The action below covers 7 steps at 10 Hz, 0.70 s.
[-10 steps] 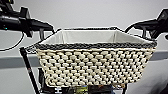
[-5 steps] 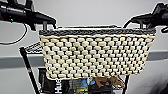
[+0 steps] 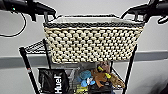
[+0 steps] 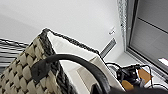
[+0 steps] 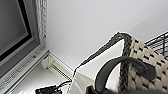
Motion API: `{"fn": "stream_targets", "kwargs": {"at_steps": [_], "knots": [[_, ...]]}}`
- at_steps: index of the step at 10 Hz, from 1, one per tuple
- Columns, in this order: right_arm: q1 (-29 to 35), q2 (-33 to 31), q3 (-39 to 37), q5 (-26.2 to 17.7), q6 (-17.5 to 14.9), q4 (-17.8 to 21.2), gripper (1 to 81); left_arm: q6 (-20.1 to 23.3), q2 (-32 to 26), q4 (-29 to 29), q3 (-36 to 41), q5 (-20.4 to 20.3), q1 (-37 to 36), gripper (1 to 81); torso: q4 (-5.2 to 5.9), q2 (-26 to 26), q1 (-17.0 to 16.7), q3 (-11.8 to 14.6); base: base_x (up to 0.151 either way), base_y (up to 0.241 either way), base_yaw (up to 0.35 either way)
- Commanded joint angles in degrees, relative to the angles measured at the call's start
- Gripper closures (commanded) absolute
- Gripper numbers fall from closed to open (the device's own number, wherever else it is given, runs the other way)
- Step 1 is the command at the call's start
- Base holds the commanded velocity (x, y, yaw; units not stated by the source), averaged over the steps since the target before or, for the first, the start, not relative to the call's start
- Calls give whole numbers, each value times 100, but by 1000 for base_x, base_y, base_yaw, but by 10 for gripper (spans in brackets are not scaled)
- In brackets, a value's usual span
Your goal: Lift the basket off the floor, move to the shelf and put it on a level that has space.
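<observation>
**Basket held high at the rack's top tier**

Head view: basket [image 3: 93,40] hangs between the two arms, level, front wall toward the camera. Left jaws [image 3: 46,15] sit at its left end, right jaws [image 3: 138,15] at its right end, both at rim height. Both sets of jaws are clamped; the basket is plainly off the floor and carried at its ends.

Left wrist view: dark loop handle [image 4: 75,65] arcs close over the camera, white cloth lining [image 4: 67,48] just behind it. Right wrist view shows the matching handle [image 5: 122,67] on the other end.

Below and behind the jaws stands the shelf [image 3: 26,62]. Its top level [image 3: 35,46] shows as wire grid just left of the basket's lower corner. Hard to say how the basket's bottom edge compares in height with that tier; the basket is not over the grid yet but in front of it.

One tier down: black Huel bag [image 3: 53,81] and soft toys [image 3: 100,75].

Risks, as judged from here:
- Base catching the tier's raised wire rim if lowered short of it, tipping the basket.
- Rack is narrow; an off-centre set-down could leave one end overhanging.
- Loop handles may slip if the arms drift apart.
</observation>
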Motion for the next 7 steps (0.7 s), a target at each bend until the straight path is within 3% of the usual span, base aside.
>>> {"fn": "stream_targets", "kwargs": {"at_steps": [1, 3, 7], "knots": [[793, 413, -771, 3, -27, -7, 811, 39, 481, 48, -643, -53, -743, 811, 0, 0, 0, 0, 0, 0, 0], [766, 711, -1306, -260, -27, -174, 811, 48, 665, 92, -1002, 43, -708, 811, 0, 0, 2, 0, 0, 0, 0], [442, 1178, -1922, -269, -106, -552, 811, 109, 999, 276, -1636, 61, -321, 811, 0, 0, 2, -2, 0, 0, 0]]}}
